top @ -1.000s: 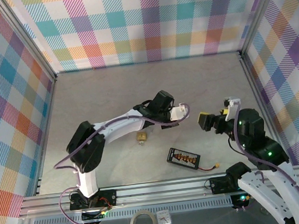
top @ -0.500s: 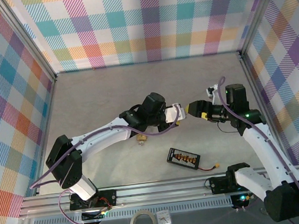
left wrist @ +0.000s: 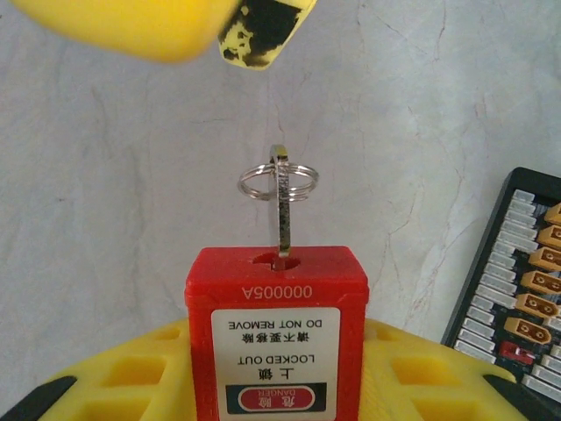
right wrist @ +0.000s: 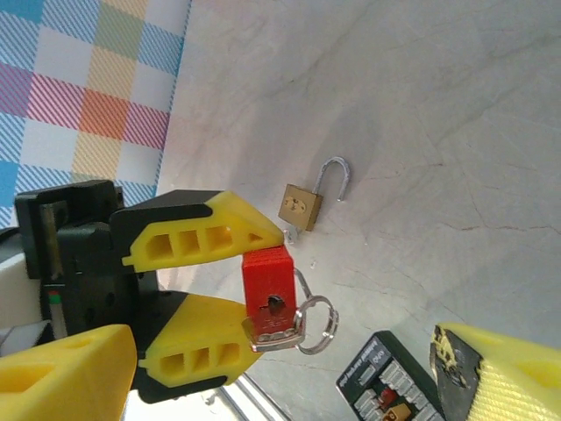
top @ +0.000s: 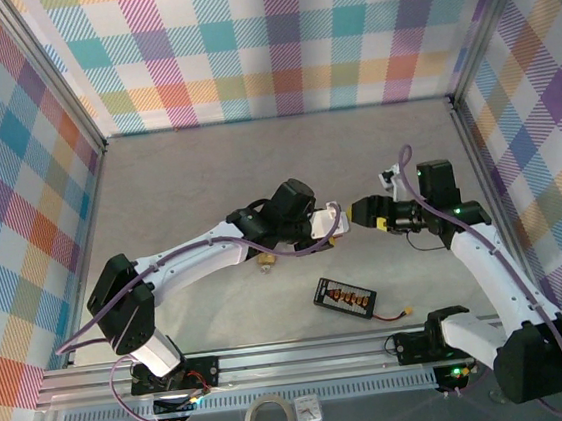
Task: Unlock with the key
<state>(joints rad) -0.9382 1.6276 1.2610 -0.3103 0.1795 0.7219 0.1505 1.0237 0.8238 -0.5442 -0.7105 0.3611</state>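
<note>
L gripper (top: pixel 325 223) clamps red plastic lockout padlock (left wrist: pixel 276 338); flat silver key (left wrist: pixel 281 215) w/ wire ring (left wrist: pixel 312 182) sits in its keyway. Beyond, R gripper (top: pixel 364 213) wide open, empty. Risk: pinching ring, not key head, so it slips w/o turning.

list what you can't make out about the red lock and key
1. The red lock, its shackle: in the left wrist view it is cut off by the bottom edge; in the right wrist view it is hidden inside the left claw.
2. The key, its blade: buried in the keyhole, so its turn is unreadable.
3. Top view: lock and key are too small to read beside the right claw.
</note>
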